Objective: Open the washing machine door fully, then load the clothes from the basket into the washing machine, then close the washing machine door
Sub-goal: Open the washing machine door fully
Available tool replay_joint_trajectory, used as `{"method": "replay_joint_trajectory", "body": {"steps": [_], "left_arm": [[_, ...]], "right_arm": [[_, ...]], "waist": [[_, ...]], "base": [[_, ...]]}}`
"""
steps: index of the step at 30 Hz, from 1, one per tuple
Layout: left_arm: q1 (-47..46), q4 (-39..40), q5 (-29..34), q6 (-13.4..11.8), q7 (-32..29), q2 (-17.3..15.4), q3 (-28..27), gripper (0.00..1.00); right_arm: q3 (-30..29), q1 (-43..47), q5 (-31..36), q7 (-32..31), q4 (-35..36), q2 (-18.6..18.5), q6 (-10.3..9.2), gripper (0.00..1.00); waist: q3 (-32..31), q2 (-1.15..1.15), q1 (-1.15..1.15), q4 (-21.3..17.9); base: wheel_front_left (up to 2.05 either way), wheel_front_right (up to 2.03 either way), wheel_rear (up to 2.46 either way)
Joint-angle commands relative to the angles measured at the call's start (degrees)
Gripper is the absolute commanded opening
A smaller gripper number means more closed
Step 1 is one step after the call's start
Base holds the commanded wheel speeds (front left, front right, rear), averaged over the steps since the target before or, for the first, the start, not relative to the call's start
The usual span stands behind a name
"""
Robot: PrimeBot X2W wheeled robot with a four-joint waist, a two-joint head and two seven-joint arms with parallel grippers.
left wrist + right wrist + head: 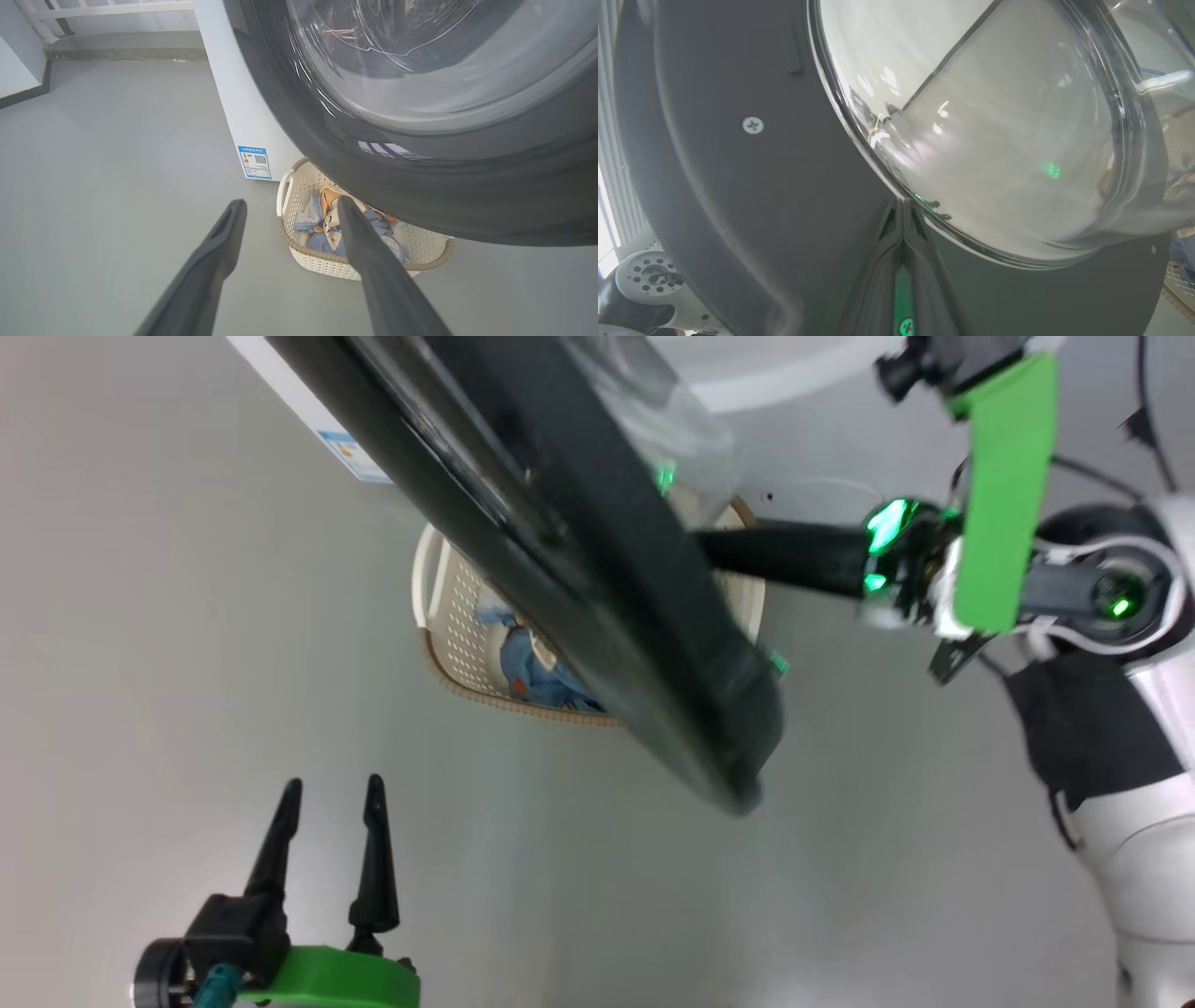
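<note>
The washing machine door stands swung out, its glossy black rim around a clear glass bowl. My right gripper is shut, its tips resting on the door's inner rim at the edge of the glass; the head view has this gripper reaching in from the right. The basket sits on the floor below the door, holding light-blue and cream clothes. My left gripper hangs open and empty short of the basket; in the head view it is at the lower left. The white washing machine stands behind.
A blue label marks the machine's lower corner. Grey floor spreads to the left, bounded by a low ledge and a white railing. My right arm is at the right.
</note>
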State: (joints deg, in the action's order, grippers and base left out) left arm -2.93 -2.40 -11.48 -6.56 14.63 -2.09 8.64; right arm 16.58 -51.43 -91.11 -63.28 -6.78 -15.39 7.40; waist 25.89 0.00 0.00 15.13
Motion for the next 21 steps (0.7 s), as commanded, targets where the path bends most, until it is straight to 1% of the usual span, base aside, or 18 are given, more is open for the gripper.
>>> {"method": "replay_joint_trajectory", "body": {"steps": [1, 5, 9, 13, 21], "left_arm": [[-0.79, 0.35, -1.00, -0.35, 0.37, -0.78, -1.03, 1.00], [-1.15, -0.16, -2.13, -0.50, 0.37, -0.78, 0.12, 1.00], [-1.00, -0.64, -2.59, -0.48, 0.37, -0.78, 0.00, 1.00], [-0.75, -1.47, -2.99, 0.09, 0.37, -0.78, -0.61, 1.00], [-0.98, -2.13, -3.72, 0.89, 0.37, -0.78, -0.66, 1.00]], "right_arm": [[1.72, 2.51, 1.18, 0.48, 1.59, 2.43, 0.09, 0.00], [3.25, 4.83, 1.76, 1.32, 1.08, 3.92, 0.09, 0.00], [4.73, 6.63, 2.18, 2.48, 0.48, 5.76, 0.09, 0.00], [5.49, 8.18, 2.22, 4.18, -0.34, 7.56, 0.09, 0.00], [7.10, 9.94, 2.55, 6.69, -1.96, 9.57, 0.09, 0.00]], "waist": [[-3.03, 0.00, 0.00, 1.71], [-5.50, 0.00, 0.00, 2.44], [-7.86, 0.00, 0.00, 2.54], [-10.08, 0.00, 0.00, 2.68], [-12.67, 0.00, 0.00, 2.87]], "base": [[0.00, 0.00, 0.00], [0.00, 0.00, 0.00], [0.00, 0.00, 0.00], [0.00, 0.00, 0.00], [0.00, 0.00, 0.00]]}}
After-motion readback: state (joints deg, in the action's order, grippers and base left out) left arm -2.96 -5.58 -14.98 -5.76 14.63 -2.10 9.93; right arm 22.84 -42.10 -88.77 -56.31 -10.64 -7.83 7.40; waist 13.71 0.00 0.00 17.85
